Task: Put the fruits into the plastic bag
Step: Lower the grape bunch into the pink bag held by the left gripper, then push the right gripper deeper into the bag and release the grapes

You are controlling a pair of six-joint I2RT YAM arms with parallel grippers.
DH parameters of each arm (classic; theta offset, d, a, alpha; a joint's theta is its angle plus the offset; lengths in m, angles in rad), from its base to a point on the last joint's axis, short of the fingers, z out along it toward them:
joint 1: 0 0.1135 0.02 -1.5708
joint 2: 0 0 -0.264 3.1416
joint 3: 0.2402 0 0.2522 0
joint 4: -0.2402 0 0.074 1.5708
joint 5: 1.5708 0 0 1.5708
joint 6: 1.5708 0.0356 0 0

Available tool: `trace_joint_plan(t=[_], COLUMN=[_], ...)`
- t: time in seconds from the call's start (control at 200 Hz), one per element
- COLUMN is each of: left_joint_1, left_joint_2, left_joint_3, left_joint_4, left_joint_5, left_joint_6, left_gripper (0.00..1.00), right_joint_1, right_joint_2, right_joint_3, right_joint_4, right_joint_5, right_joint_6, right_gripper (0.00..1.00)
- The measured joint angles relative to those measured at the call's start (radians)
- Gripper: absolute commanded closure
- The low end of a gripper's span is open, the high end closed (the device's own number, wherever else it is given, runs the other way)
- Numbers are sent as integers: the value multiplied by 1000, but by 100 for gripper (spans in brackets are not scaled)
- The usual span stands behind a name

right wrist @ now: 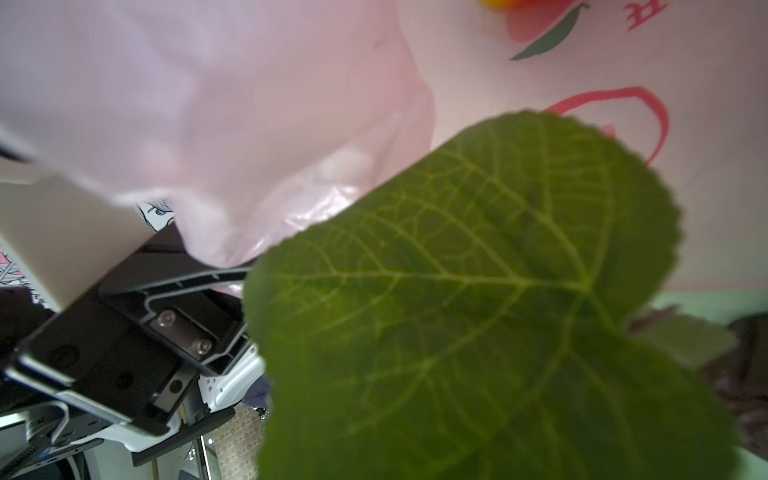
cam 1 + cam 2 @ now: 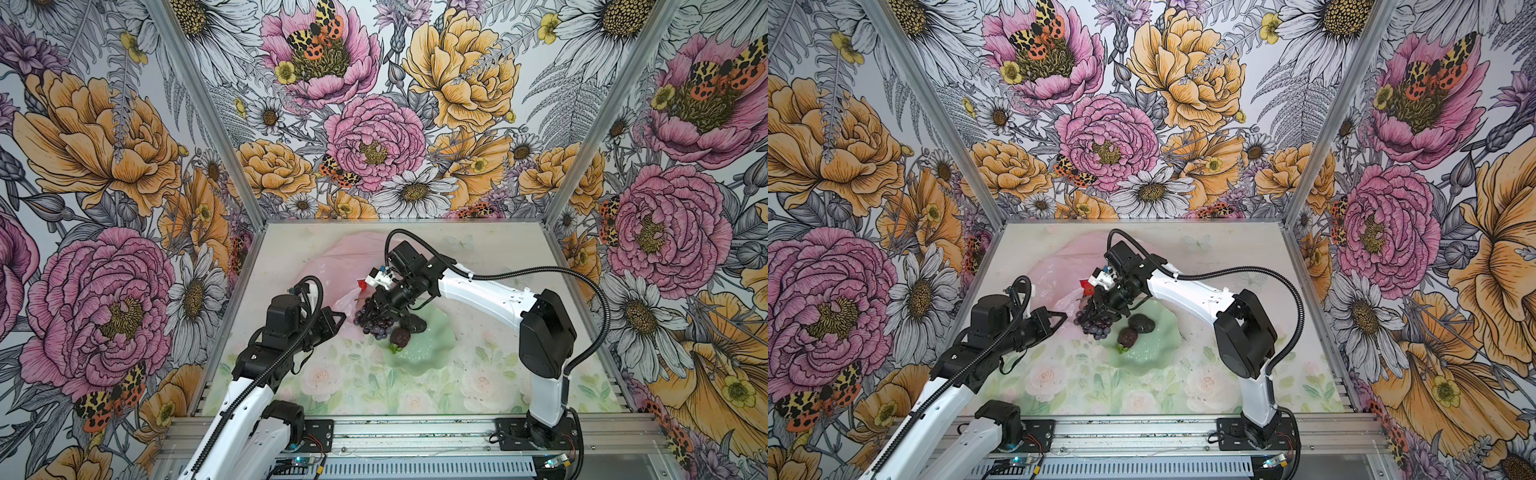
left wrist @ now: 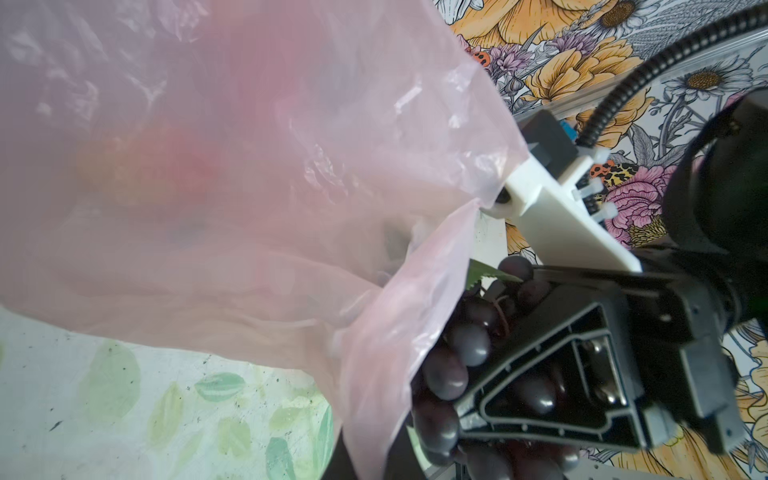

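Note:
The pale pink plastic bag (image 2: 328, 266) (image 2: 1054, 266) lies at the back of the table in both top views. My left gripper (image 2: 338, 316) (image 2: 1061, 316) is shut on a strip of the bag's near edge (image 3: 365, 415), holding it up. My right gripper (image 2: 368, 309) (image 2: 1089, 309) is shut on the dark purple grape bunch (image 2: 376, 326) (image 3: 453, 365) right at the bag's mouth. The bunch's leaf (image 1: 478, 291) hides the right jaws in the right wrist view. A reddish fruit (image 3: 158, 166) shows blurred through the bag. A blackish lump (image 2: 414, 323) and a dark red fruit (image 2: 401, 336) sit in the dish.
The pale green scalloped dish (image 2: 428, 353) (image 2: 1150, 353) stands just right of the grapes, under the right arm's wrist. Flowered walls close in the table on three sides, and a metal rail with the arm bases runs along the front.

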Motion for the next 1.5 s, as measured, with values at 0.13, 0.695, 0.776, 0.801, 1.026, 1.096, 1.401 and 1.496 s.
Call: trace_joint_plan(t=[0.13,0.695,0.776,0.801,1.026,1.096,1.401,1.496], left_joint_1=[-2,-2,-2,-2,-2,-2,-2,5], left_joint_2=[-1,8,14,16,18,17,-5,-15], left_joint_3=[21,34,34,34,34,34,34,35], left_joint_4=[-25,-42,-43,-44,-49,-50,-51,-60], left_joint_5=[0,0,0,0,0,0,0,0], left_joint_6=[34,93,97,99,104,104,101,101], left_gripper=[100,100,100,100,100,100,100,100], right_joint_1=[-46,-113,-105,-104,-77,-68,-24,-13], right_joint_2=[63,221,221,221,221,225,270,291], right_joint_3=[61,255,262,265,300,305,318,319], right_joint_4=[0,3,3,3,54,91,303,372], right_joint_5=[-16,200,280,303,443,459,481,480], right_joint_6=[7,135,148,152,182,197,252,268], right_gripper=[74,75,75,75,75,75,74,73])
